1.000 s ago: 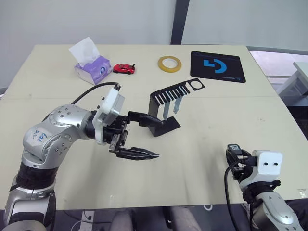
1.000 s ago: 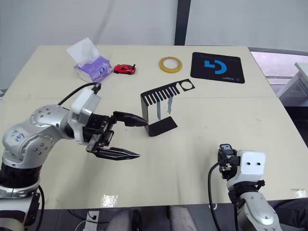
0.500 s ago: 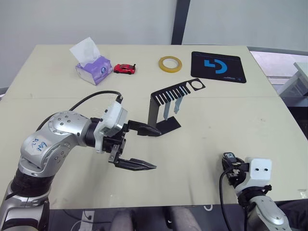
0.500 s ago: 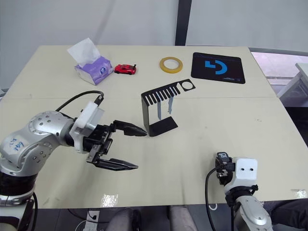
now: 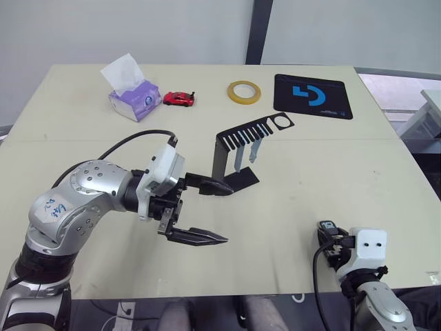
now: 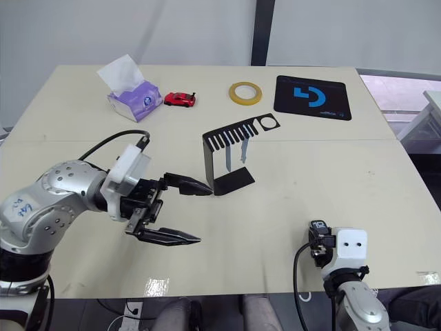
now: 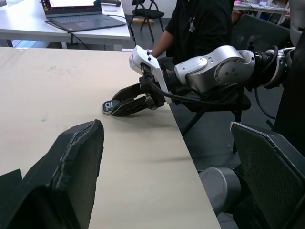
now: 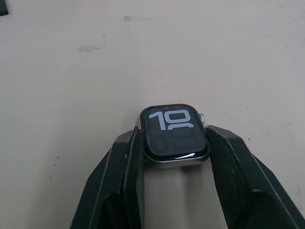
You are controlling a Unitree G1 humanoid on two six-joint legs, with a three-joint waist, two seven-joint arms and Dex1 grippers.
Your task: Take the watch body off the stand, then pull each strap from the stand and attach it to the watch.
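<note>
Since the watch body is already off the stand, my next pull turns on strap-to-jaw geometry:

Watch body [image 8: 174,135]: clamped between right gripper [image 8: 174,157] fingers, screen up, low over near-right table edge; well apart from stand.
Stand [image 5: 234,148]: mid-table, base flat, comb plate on top.
Straps [image 5: 245,156]: two pale bands, both hanging from comb slots; long axis vertical, lower ends just above base.
L gripper [image 5: 210,212]: jaws spread wide, empty; upper finger tip near the stand base on its left side, lower finger out over bare table.
Bearing: straps lie fwd and to the right of L jaws, behind the upright.
Nearer arm: L, clearly; R arm is occupied.
Judgement: I'd take straps w/ L, coming round the upright so the jaws close across the band, then pull it clear of its slot.
Risk: stand is light and may drag.
</note>
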